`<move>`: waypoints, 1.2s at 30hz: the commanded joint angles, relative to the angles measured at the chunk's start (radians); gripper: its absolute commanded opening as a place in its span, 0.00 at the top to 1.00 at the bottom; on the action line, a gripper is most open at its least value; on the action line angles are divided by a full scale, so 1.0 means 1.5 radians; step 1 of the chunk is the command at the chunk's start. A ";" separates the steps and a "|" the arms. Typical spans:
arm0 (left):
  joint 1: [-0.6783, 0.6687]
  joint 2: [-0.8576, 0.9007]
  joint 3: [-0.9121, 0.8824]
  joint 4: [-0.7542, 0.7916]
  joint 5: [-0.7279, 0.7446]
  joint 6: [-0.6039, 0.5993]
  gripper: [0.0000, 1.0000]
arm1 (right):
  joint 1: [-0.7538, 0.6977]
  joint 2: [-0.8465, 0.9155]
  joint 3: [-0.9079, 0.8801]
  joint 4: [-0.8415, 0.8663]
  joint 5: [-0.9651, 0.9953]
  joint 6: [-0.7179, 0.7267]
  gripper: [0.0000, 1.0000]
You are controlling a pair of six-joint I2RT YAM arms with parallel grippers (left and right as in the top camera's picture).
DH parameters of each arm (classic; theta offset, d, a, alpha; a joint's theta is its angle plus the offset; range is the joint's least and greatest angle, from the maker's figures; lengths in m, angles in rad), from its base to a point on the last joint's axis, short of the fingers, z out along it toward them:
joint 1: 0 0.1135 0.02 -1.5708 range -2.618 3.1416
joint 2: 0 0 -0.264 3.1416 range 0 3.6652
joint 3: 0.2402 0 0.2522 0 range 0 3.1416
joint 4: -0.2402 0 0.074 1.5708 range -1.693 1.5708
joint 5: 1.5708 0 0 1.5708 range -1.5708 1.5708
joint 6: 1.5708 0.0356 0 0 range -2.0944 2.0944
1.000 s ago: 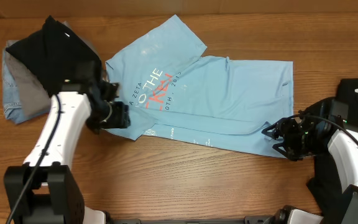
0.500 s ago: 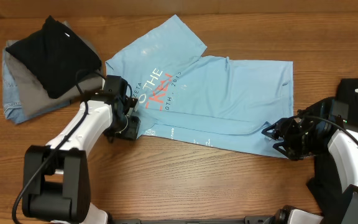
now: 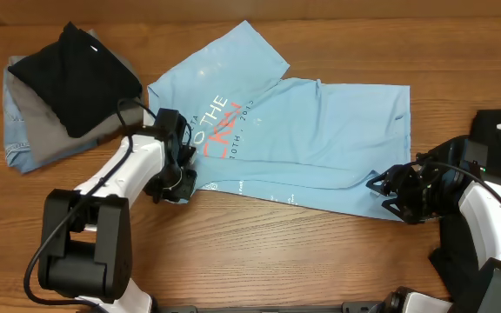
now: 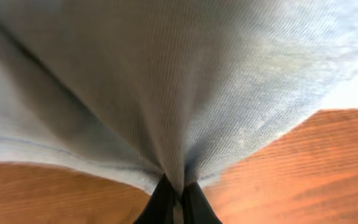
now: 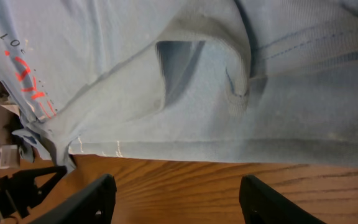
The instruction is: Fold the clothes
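Closest to the robot's base, the left gripper (image 3: 183, 170) sits at the near left edge of the light blue T-shirt (image 3: 320, 130). Its fingers (image 4: 161, 200) are pressed together on a bunched fold of the fabric. In the left wrist view the cloth gathers into a tight crease right where the dark tips meet, with bare wood on both sides.

At the same depth on the other side, the right gripper (image 3: 379, 193) lies low at the near right corner of the shirt. Its fingers (image 5: 89, 198) are spread wide with nothing between them. Through the gap, the right wrist view shows the wooden table (image 3: 277, 261) just short of the shirt's stitched edge.

The T-shirt lies spread across the middle of the table, mostly flat. Long creases run along its length, and its orange-red and white lettering (image 3: 220, 130) is near the left gripper. One flap of it juts toward the far edge.

At the far left, a black garment (image 3: 72, 74) lies on top of folded grey and pale blue cloths (image 3: 24, 130), apart from the shirt. A black cloth (image 3: 498, 130) lies at the right edge behind the right arm.
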 commanded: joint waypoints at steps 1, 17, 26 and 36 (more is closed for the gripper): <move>-0.002 -0.004 0.097 -0.053 -0.009 0.002 0.96 | 0.002 -0.013 0.014 0.004 -0.005 -0.005 0.32; -0.001 0.007 0.168 0.147 -0.009 0.038 0.32 | 0.002 -0.013 0.014 0.018 -0.005 -0.003 0.32; -0.003 0.007 0.139 -0.040 0.016 0.016 0.41 | 0.002 -0.013 0.014 0.024 -0.004 -0.003 0.31; -0.004 0.007 0.018 0.156 -0.014 0.016 0.36 | 0.002 -0.013 0.014 0.029 -0.004 -0.003 0.31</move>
